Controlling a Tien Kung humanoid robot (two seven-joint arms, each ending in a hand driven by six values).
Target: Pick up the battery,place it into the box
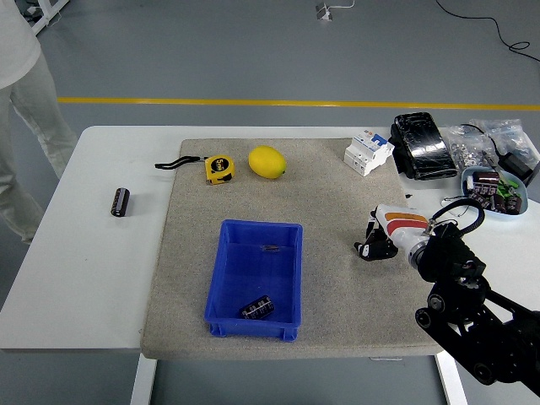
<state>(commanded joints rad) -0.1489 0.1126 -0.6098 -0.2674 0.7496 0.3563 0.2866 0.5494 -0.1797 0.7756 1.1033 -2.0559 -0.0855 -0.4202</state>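
A black cylindrical battery [257,308] lies inside the blue box [224,292] on the mat, near the box's front wall. A second black battery [121,202] lies on the bare white table at the left. My right hand [375,243] hovers over the mat to the right of the box, fingers curled, holding nothing. My left hand is out of view.
A yellow tape measure [218,168] and a lemon [267,162] lie at the mat's back. A white breaker [368,152], a black pouch [423,145], bags of parts and a blue bowl [495,189] crowd the right. A person [21,101] stands at the far left.
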